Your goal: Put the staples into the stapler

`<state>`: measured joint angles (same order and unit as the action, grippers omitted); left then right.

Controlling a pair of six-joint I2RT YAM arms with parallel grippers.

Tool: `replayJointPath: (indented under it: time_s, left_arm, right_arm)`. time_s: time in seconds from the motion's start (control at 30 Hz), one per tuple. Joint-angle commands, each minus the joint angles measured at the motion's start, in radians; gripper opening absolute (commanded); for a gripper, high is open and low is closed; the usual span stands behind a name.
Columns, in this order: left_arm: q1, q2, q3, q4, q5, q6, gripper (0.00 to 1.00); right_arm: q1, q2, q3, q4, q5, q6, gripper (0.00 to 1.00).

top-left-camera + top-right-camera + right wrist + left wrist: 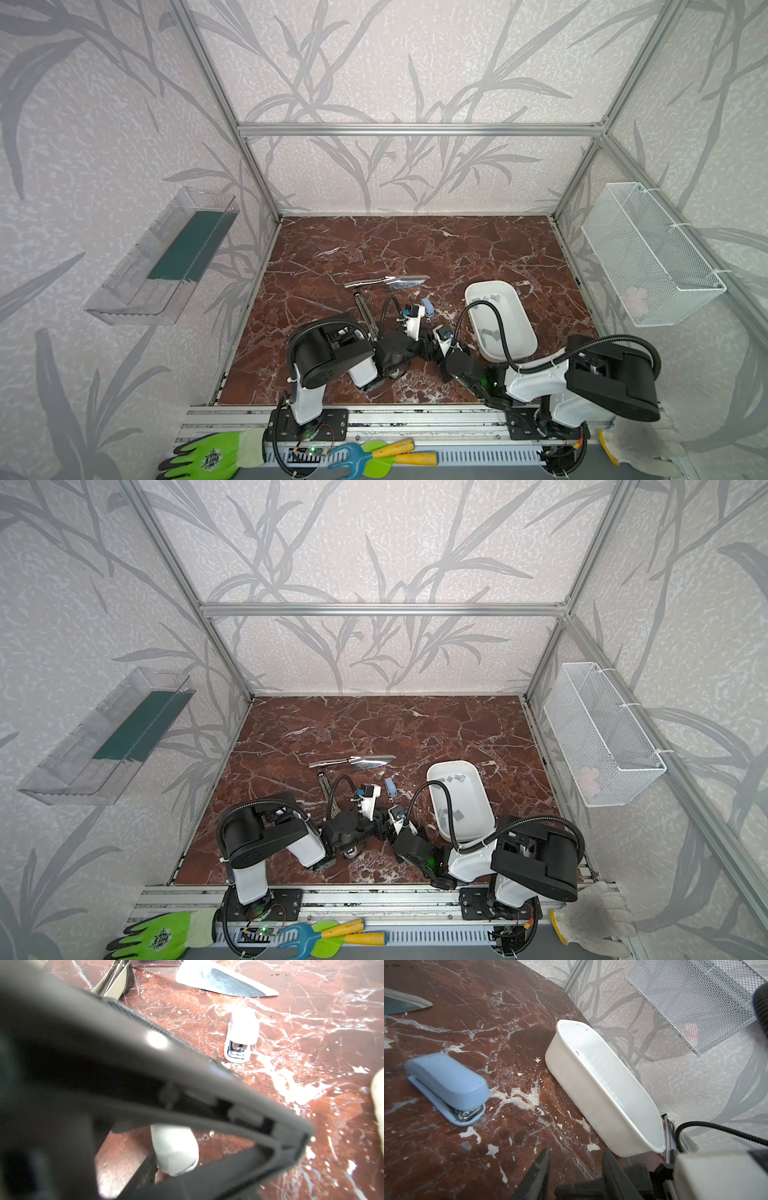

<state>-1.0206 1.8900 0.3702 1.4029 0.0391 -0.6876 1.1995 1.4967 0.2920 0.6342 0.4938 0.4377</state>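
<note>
A robot lab cell is showing here: an aluminium frame (pixel 419 129) is boxing in a marble-look tabletop (pixel 415 245), wallpaper panels (pixel 374 62) are standing in as walls, a left arm (pixel 320 357) and right arm (pixel 532 374) are sitting bolted to a front rail (pixel 415 415), and a clear bin (pixel 158 266) and mesh basket (pixel 648 257) are hanging at the sides.

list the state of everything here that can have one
blue stapler: closed, resting on its base on the table
staples: loose strips lying in the white tub
white tub: upright on the table
trowel: lying flat on the table
wire basket: hung on the side wall, something pale pink inside
left gripper: open, holding nothing
right gripper: jaws hidden, cannot tell
</note>
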Motion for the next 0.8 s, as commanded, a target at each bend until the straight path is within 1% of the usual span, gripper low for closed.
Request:
replayJointPath:
  time_s: [0.0, 0.17, 0.27, 0.4, 0.47, 0.57, 0.67, 0.77]
  left_arm:
    - [-0.061, 0.001, -0.007, -0.088, 0.16, 0.049, 0.45]
    - [-0.059, -0.006, 0.0, -0.108, 0.156, 0.055, 0.45]
    - [-0.051, -0.026, 0.003, -0.119, 0.157, 0.059, 0.46]
    - [-0.029, -0.102, 0.011, -0.199, 0.145, 0.078, 0.48]
    - [-0.016, -0.157, 0.015, -0.257, 0.129, 0.092, 0.51]
    - [0.001, -0.258, 0.047, -0.418, 0.102, 0.122, 0.53]
    - [0.003, -0.363, 0.075, -0.576, 0.03, 0.161, 0.54]
    - [0.01, -0.45, 0.102, -0.737, -0.054, 0.179, 0.55]
  right_arm:
    - [-0.012, -0.055, 0.025, 0.076, 0.045, -0.002, 0.53]
    - [-0.011, -0.147, -0.002, 0.025, 0.056, -0.006, 0.54]
    - [-0.012, -0.226, -0.016, -0.03, 0.057, -0.015, 0.57]
    - [-0.012, -0.324, -0.041, -0.081, 0.068, -0.032, 0.6]
    - [-0.012, -0.359, -0.045, -0.112, 0.075, -0.036, 0.61]
    - [-0.015, -0.401, -0.05, -0.14, 0.074, -0.043, 0.61]
    - [-0.022, -0.442, -0.043, -0.162, 0.051, -0.052, 0.55]
    - [-0.045, -0.462, -0.032, -0.171, 0.009, -0.054, 0.47]
